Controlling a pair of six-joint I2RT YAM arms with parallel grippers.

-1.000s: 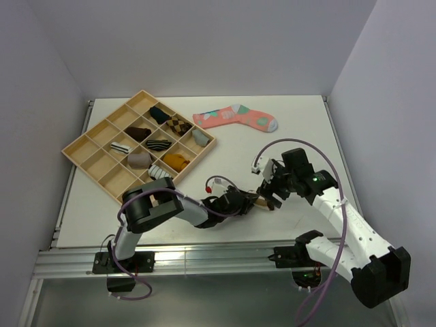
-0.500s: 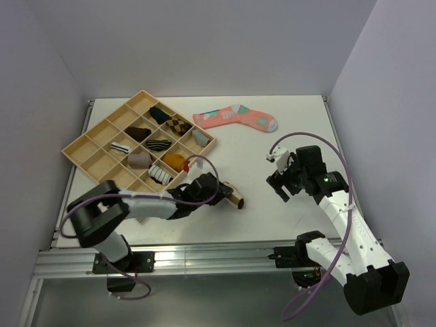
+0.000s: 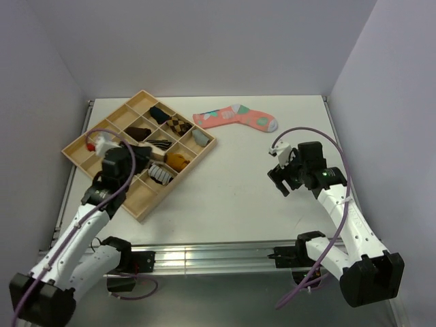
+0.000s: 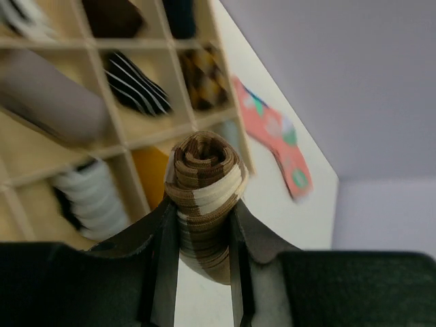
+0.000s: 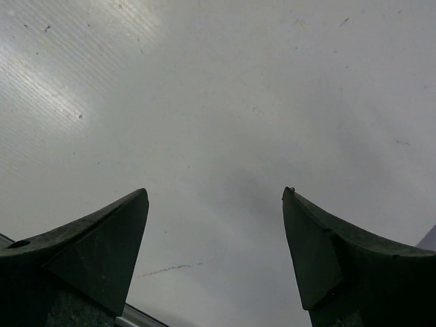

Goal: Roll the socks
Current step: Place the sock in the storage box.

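**Desk:** What does your left tool have hold of?

**Me:** My left tool (image 4: 202, 219) is closed partway on the rolled brown sock (image 4: 204, 180), with one finger pressed against each side of the roll. The spiral end and the tan bands face the wrist camera. Seen from above, I hold it over the wooden tray (image 3: 139, 206) at the left of the surface (image 3: 225, 191), somewhere above the middle compartments. (Whether the roll touches a divider, I cannot tell.)

**Desk:** And the other sock of the pair?

**Me:** The white striped sock (image 3: 160, 174) lies rolled in a compartment along the tray's near right side. It sits just beside a mustard-yellow roll (image 3: 177, 161) in the next cell. Several other compartments hold dark, grey and diamond-patterned rolls.

**Desk:** Your right side?

**Me:** My right tool (image 5: 214, 194) stands wide open with nothing between its fingers. Its wrist camera shows only bare white surface below. It is at the right of the surface, well apart from the tray.

**Desk:** Anything else in the frame?

**Me:** A coral-pink sock (image 3: 235, 117) lies flat and unrolled at the far side of the surface, just beyond the tray's right corner.
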